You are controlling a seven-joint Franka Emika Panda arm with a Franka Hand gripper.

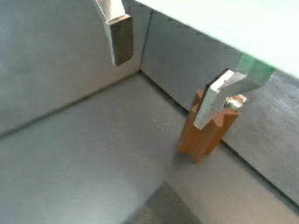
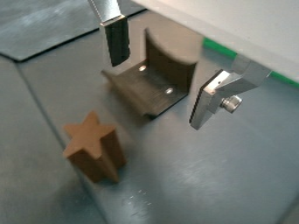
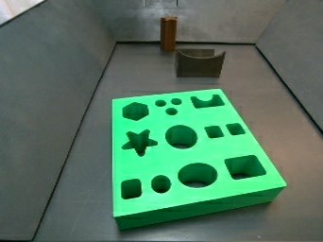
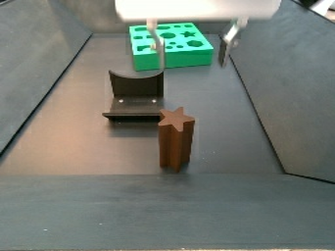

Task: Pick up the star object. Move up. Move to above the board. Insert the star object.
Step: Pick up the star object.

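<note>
So the gripper (image 4: 191,45) hung up near the top of a side view with its silver fingers (image 2: 115,39) spread wide and nothing between them, well above the floor. The star object (image 4: 175,138) stood upright on the grey floor in the lower middle of that view, just in front of the fixture (image 4: 133,95) and apart from it. The board (image 3: 190,156) lay flat filling the middle of a side view, its star hole (image 3: 140,142) empty.

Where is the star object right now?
The star object stands upright on the floor beside the fixture, far from the board; the open gripper hovers above, not touching it.
</note>
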